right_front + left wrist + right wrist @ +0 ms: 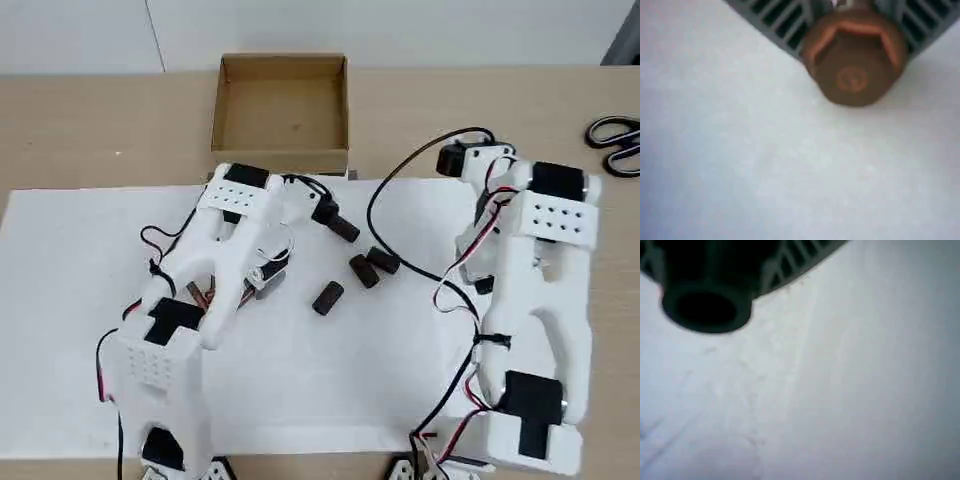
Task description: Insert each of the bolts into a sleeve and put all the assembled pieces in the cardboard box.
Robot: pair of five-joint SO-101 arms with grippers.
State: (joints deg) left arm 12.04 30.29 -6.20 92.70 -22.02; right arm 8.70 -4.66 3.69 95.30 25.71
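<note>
1. High view: the cardboard box (216, 100) sits at upper centre on the table (80, 120), just past the white sheet (330, 390), and looks empty, so I'd judge no piece is delivered yet. Several loose sleeves (327, 298) lie mid-frame between the two arms. A black cable (372, 215) loops close by them. Risk: an arm swinging inward could drag that cable through the loose sleeves and roll them away.
2. Left wrist view: the left end effector (850, 12) is clamped on a brown bolt (855, 62), hex head toward the camera, upper right of frame, over the sheet. The shank is hidden (can't tell how deep the grip is). Risk: a shallow hold lets the bolt tilt on contact.
3. Right wrist view: the right end effector (715, 260) is clamped on a dark sleeve (705, 307), open bore toward the camera, upper left of frame. Risk: if the axes are off, the bolt catches the bore rim, twists the sleeve in the jaws or knocks it free, and round parts roll.
</note>
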